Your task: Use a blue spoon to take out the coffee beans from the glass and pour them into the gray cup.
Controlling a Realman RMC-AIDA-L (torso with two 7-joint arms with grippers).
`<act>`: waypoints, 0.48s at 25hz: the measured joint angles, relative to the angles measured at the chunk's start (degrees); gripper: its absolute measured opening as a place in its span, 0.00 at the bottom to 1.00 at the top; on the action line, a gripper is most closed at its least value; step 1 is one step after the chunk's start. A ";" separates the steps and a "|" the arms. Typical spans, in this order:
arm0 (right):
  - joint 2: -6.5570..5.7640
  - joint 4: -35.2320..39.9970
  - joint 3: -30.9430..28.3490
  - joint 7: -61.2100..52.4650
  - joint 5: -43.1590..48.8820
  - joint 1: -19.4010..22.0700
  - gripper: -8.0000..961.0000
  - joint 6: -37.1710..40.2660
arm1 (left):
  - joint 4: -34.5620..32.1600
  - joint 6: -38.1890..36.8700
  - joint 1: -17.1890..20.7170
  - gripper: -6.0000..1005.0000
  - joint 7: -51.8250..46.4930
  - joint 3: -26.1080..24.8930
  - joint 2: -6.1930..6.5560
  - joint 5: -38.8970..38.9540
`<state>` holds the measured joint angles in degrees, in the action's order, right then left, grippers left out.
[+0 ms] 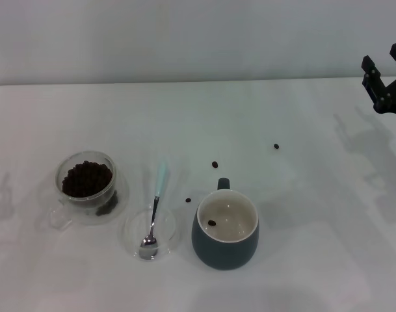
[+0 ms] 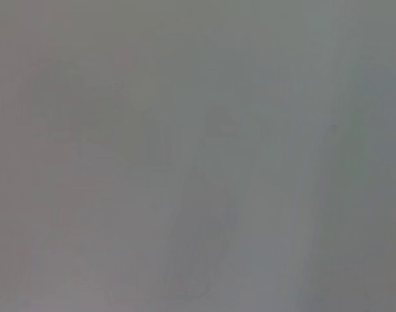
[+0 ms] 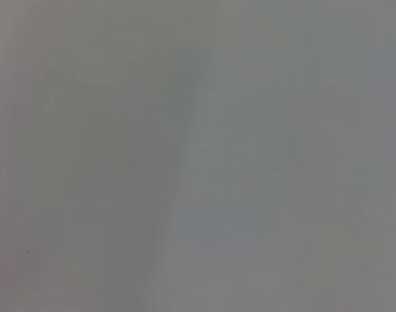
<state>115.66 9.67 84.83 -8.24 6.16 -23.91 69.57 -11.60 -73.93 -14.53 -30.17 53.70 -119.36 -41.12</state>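
The blue spoon [image 1: 154,211] lies between the glass [image 1: 87,182] and gray cup [image 1: 225,233], open from above

Clear flat glass dish [image 1: 131,235] on white table [image 1: 302,260], front-centre; plain wall [image 1: 184,39] behind.

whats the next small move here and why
Probably bring the right gripper, now up at the far right edge, down toward the blue spoon. The spoon lies ungrasped, bowl in the clear dish, between the glass of coffee beans and the gray cup.
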 joint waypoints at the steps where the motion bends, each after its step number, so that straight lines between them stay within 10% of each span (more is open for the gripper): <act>1: 0.01 0.00 0.00 -0.01 0.00 0.00 0.55 0.01 | 0.00 -0.02 0.02 0.22 0.14 0.00 0.00 0.00; 12: 0.08 0.04 0.08 -0.10 -0.01 0.05 0.55 0.79 | 0.00 -1.49 0.21 0.22 0.48 0.03 0.09 -0.01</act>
<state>115.75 9.71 84.90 -8.35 6.15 -23.85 70.36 -11.60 -75.43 -14.32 -29.69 53.73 -119.27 -41.13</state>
